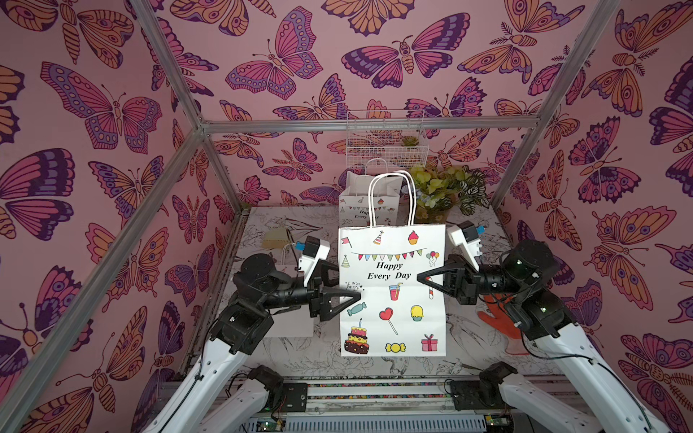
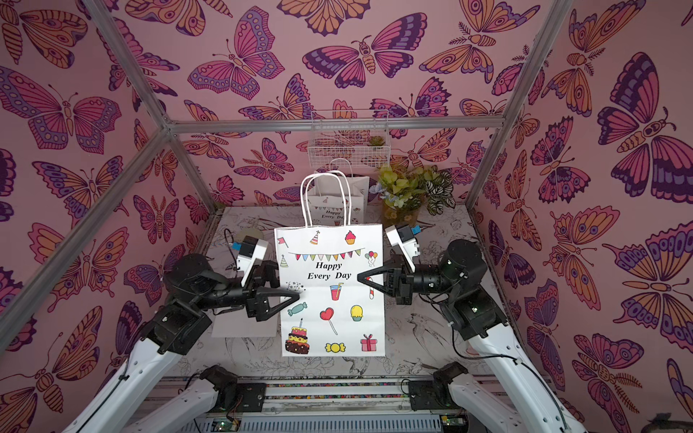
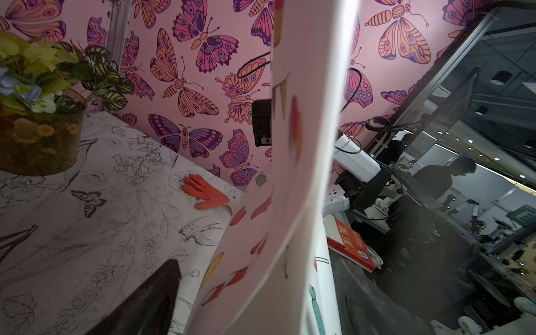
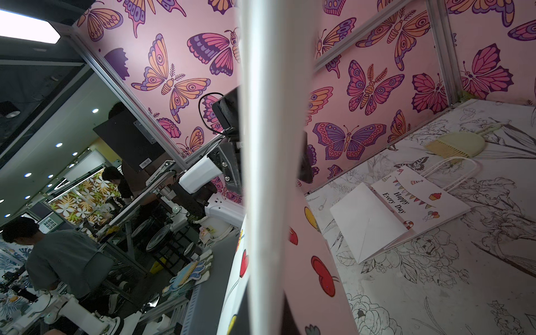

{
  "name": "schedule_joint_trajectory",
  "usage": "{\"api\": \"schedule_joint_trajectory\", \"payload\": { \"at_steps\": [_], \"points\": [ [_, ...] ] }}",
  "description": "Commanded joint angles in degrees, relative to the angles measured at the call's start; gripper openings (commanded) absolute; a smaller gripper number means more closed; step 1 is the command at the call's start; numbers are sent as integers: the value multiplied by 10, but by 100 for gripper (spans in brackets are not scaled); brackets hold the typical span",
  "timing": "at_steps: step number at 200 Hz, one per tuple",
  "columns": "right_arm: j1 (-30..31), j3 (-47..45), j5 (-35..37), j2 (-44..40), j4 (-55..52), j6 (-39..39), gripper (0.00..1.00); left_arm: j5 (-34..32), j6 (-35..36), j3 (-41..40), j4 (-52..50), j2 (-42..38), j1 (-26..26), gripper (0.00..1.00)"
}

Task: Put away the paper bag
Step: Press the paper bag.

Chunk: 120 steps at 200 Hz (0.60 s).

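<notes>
The paper bag [image 1: 392,292] is white, printed with party pictures and "Happy Every Day". It hangs upright over the middle of the table in both top views, white handles up. My right gripper [image 1: 420,278] is shut on the bag's right edge. In the right wrist view that edge [image 4: 269,145] runs straight out from the jaws. My left gripper [image 1: 347,285] is open and straddles the bag's left edge, one finger in front of the paper and one behind. In the left wrist view a dark finger [image 3: 150,301] stands well clear of the bag [image 3: 275,203].
A second printed bag [image 1: 369,202] stands at the back beneath a white wire basket [image 1: 386,142] on the wall. A potted plant [image 1: 446,191] is at the back right. An orange glove [image 1: 502,322] lies right. A flat bag [image 4: 406,208] and a small brush [image 4: 455,143] lie left.
</notes>
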Motion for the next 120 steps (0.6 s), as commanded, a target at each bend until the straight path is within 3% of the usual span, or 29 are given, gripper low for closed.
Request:
{"api": "schedule_joint_trajectory", "payload": {
  "at_steps": [1, 56, 99, 120],
  "points": [
    [-2, 31, -10, 12, 23, -11, 0, 36, -3, -9, 28, 2, 3, 68],
    [-11, 55, -14, 49, 48, -3, 0, 48, -6, -14, 29, -6, 3, 30],
    [-12, 55, -13, 43, 20, -15, 0, 44, -8, -13, 29, -10, 3, 10],
    [-11, 49, -12, 31, -8, -29, 0, 31, -8, -11, 25, -13, 3, 5]
  ]
}}
